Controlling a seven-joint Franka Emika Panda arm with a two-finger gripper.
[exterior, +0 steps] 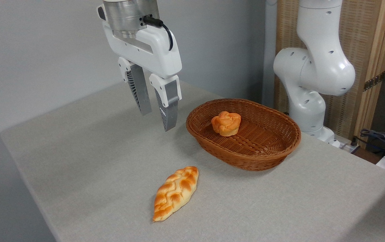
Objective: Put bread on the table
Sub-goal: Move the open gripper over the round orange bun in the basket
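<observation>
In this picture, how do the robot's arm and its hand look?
The arm is glossy white, built of rounded segments with small dark holes. The hand has a white angular body under a silver metal cylinder, with a black cable plugged in at the top. Its two fingers are long, grey and ribbed, on white mounts.

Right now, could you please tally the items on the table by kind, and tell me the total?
Round buns: 1, the bread, sitting inside the basket.
Braided loaves: 1, the braided loaf, lying flat on the table.
Baskets: 1, the brown wicker basket.
Total: 3 items.
</observation>
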